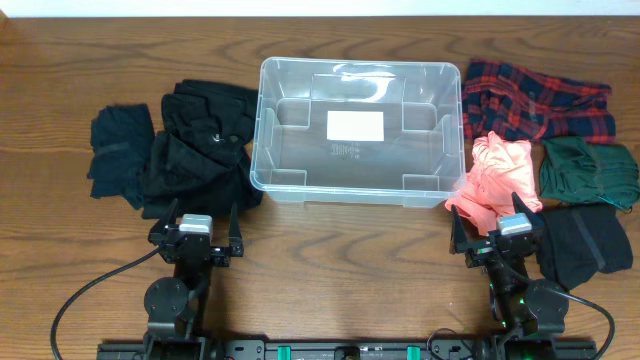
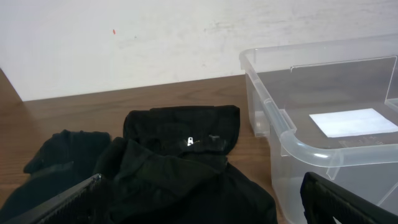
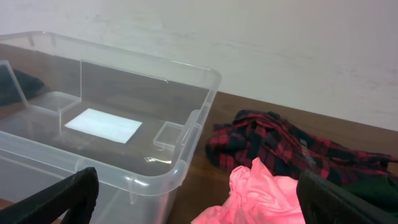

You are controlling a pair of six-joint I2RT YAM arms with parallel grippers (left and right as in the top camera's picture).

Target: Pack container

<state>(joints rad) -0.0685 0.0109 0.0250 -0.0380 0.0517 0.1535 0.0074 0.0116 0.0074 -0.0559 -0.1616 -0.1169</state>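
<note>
Okay, L to R: a small black garment (image 1: 120, 150) and a bigger black pile (image 1: 200, 140) lie left of the container (image 1: 262, 130). My left gripper (image 1: 203, 212) sits at that pile's near edge w/ jaws spread wide and nothing between them; can't tell if the tips touch cloth. The container stands upright mid-table, white label (image 1: 355, 125) on its bottom; to its right are a pink garment (image 1: 495, 175), red plaid garment (image 1: 535, 100), green garment (image 1: 585, 170) and black cloth (image 1: 585, 245). My right gripper (image 1: 498, 222) is at the pink one's near edge, also fully spread, gripping nothing.
</note>
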